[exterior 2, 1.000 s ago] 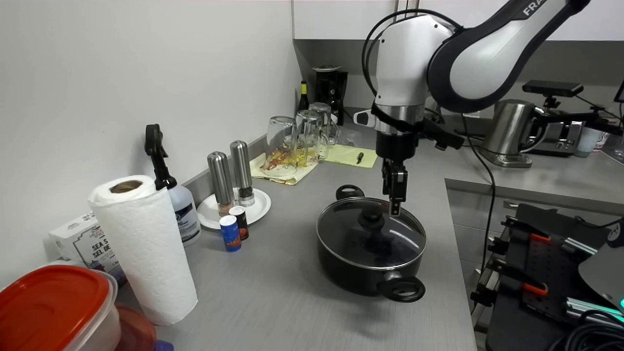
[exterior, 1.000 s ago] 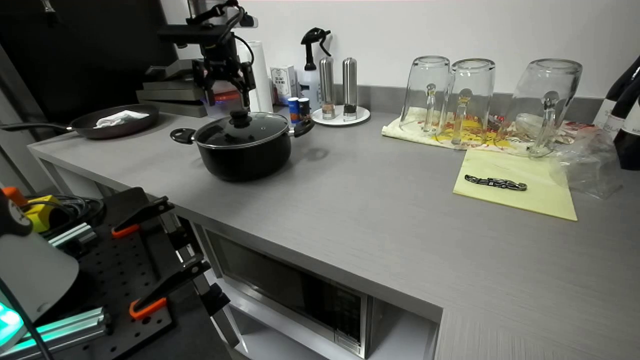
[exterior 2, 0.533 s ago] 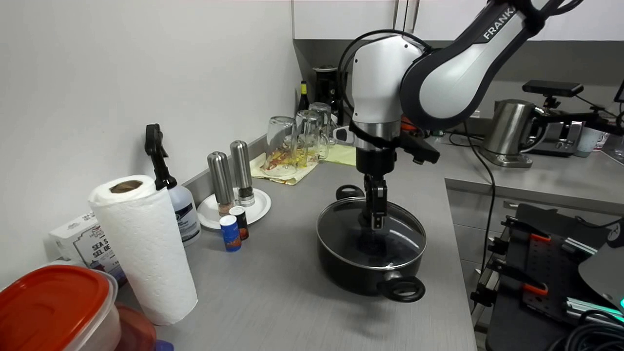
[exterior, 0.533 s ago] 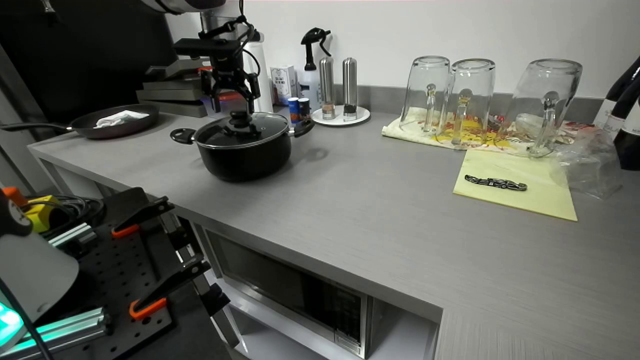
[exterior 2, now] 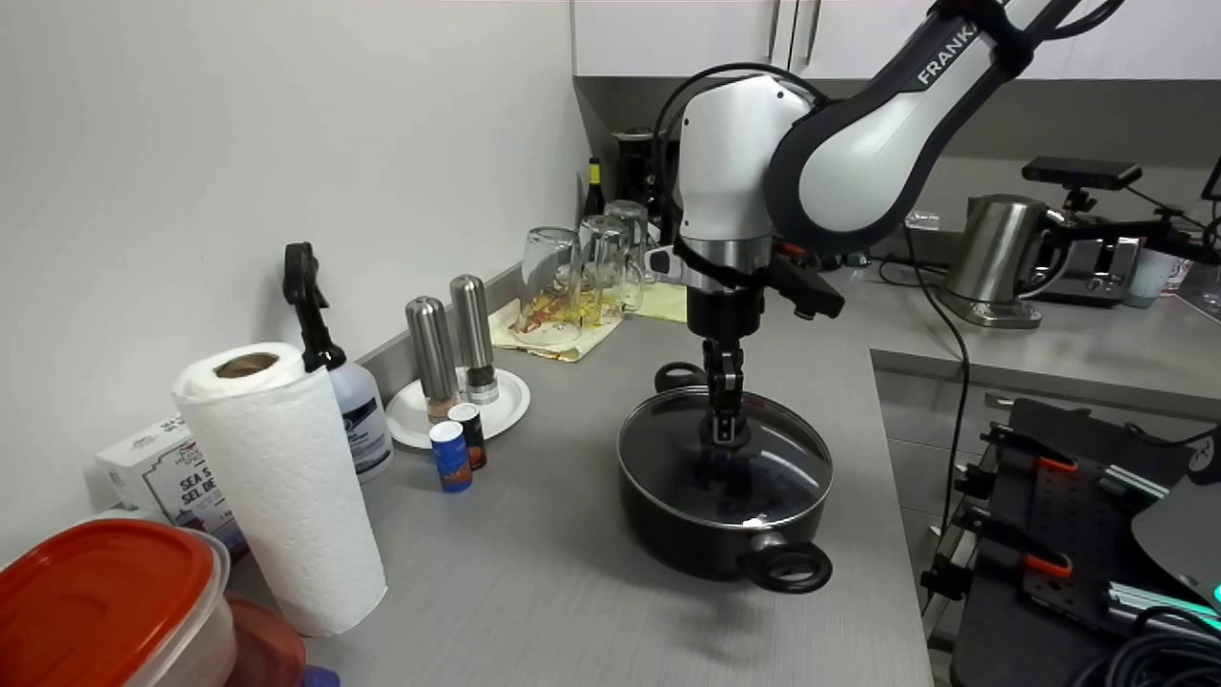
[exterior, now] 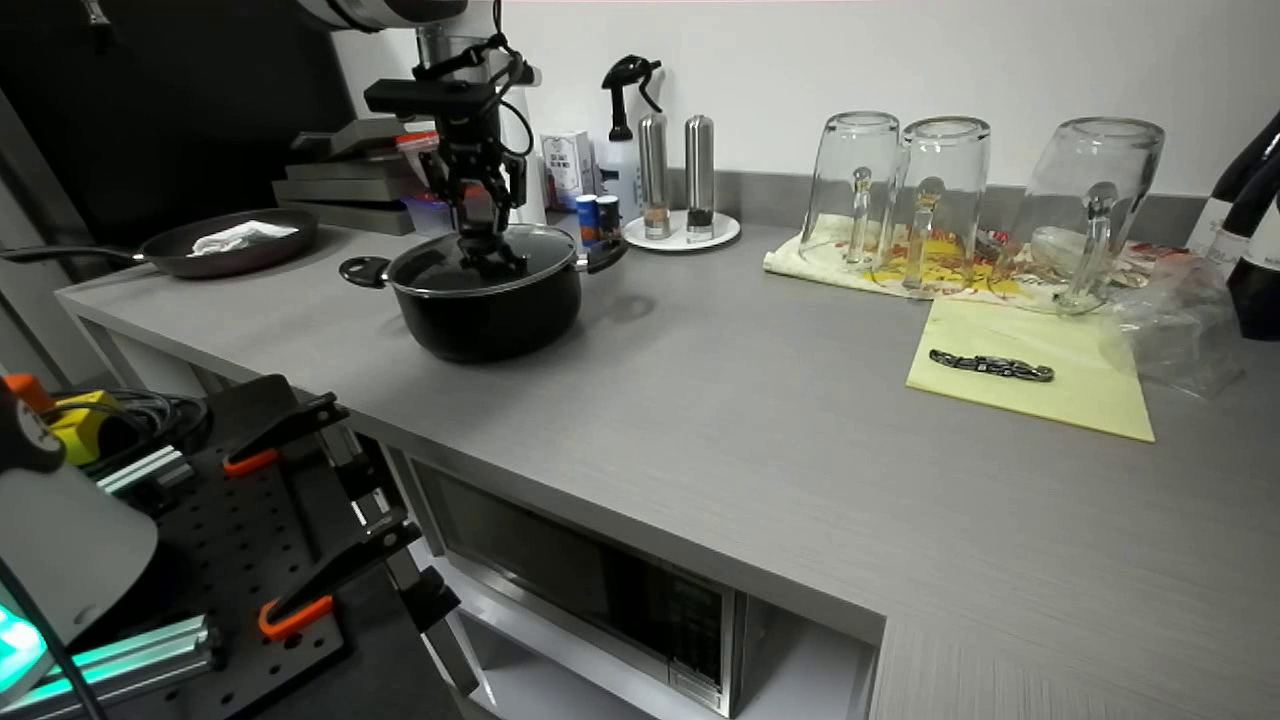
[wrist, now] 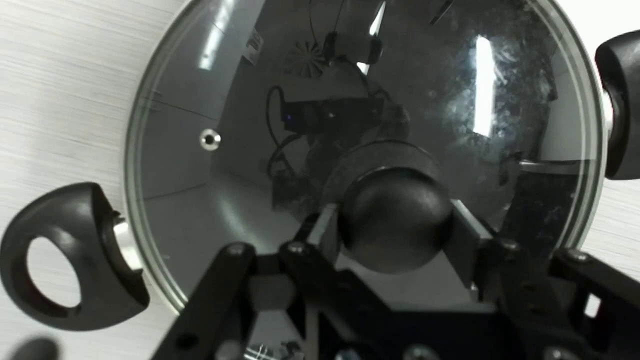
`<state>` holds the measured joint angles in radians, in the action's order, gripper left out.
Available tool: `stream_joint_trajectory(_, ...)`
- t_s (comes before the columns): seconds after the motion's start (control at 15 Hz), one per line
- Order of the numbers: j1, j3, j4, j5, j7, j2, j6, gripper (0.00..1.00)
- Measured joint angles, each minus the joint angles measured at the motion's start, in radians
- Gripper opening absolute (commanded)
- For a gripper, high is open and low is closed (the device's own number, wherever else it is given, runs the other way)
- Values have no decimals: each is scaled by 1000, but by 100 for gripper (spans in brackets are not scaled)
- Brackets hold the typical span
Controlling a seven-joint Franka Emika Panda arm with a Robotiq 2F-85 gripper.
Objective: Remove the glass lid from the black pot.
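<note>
The black pot (exterior: pixel 490 325) stands on the counter, its two side handles sticking out, as both exterior views show. On its rim lies the see-through glass lid (exterior 2: pixel 668 458) with a metal edge, flat and level. The wrist view looks down on the glass lid (wrist: pixel 240 125), with its round black knob (wrist: pixel 395 245) low in the middle. My gripper (wrist: pixel 396 217) points down over the lid, shut on that knob, one flat pad (wrist: pixel 465 232) against each side. In an exterior view, the gripper (exterior 2: pixel 726 429) hides most of the knob.
A frying pan (exterior: pixel 170 255) with a white cloth lies beyond the pot. Near the wall stand a paper towel roll (exterior 2: pixel 286 496), two metal mills on a white plate (exterior 2: pixel 515 405) and small shakers. Upturned glass mugs (exterior: pixel 850 190) rest on a cloth farther along.
My gripper has come down and across onto the lid's knob, and its jaws have closed from wide apart to touching it. Pot and lid stay practically where they were.
</note>
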<state>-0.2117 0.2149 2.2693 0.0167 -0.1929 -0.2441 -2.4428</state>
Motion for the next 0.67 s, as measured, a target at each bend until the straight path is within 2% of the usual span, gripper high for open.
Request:
stream_joint_trajectory(0.4,-1,1,2,0,1,9,0,26)
stream_joint_trajectory(0.67,-5,9,18,0,17,68,4,26)
